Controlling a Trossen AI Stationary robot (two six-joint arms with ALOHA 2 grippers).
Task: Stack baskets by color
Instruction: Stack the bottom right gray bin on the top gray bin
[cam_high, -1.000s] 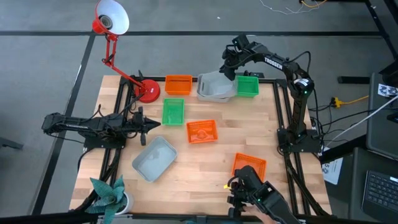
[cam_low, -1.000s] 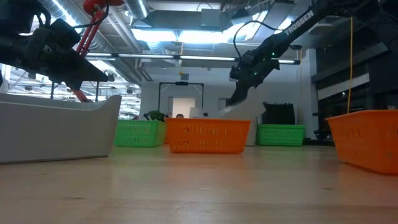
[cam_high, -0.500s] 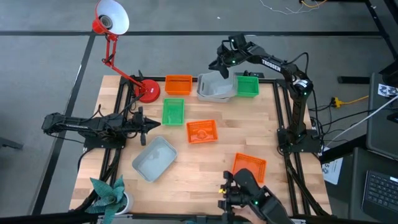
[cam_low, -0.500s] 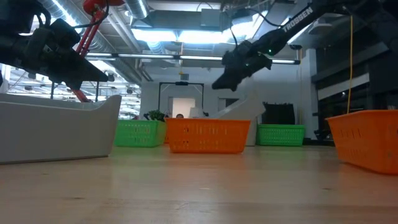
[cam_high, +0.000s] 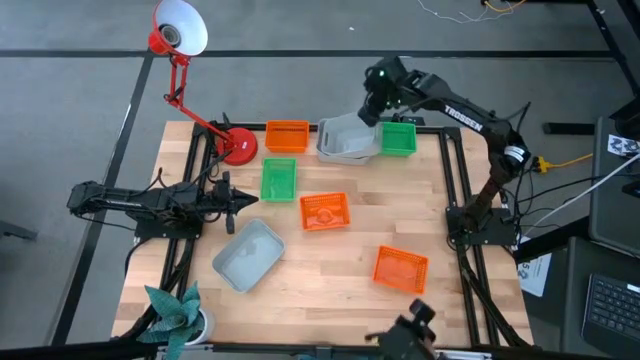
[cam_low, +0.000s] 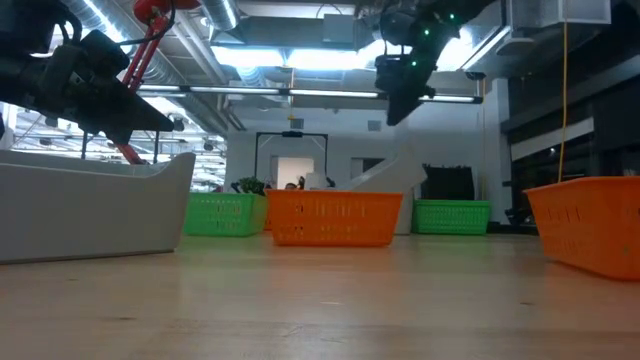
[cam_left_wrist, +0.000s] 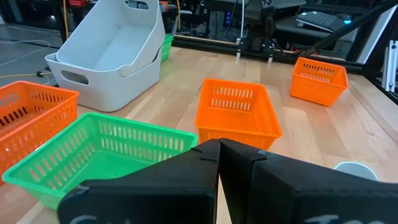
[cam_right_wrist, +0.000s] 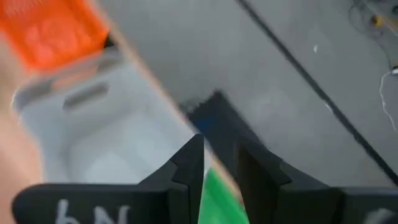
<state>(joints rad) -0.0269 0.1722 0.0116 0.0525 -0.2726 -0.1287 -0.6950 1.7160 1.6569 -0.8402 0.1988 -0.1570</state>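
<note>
- Wooden bench (cam_high: 330, 265) carries scattered mesh and translucent plastic baskets.
- Two nested pale grey translucent baskets (cam_high: 345, 140) sit at the far edge, between an orange mesh basket (cam_high: 287, 136) and a green mesh basket (cam_high: 398, 138).
- Right gripper (cam_high: 372, 105) hovers above them, fingers slightly parted, empty.
- Left gripper (cam_high: 238, 201), fingers clenched, rests beside another green mesh basket (cam_high: 278, 179).

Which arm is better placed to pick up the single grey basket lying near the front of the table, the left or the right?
Probably the left. The left gripper hovers just beside the grey basket, while the right gripper is raised over the far edge, above the nested grey baskets.
</note>
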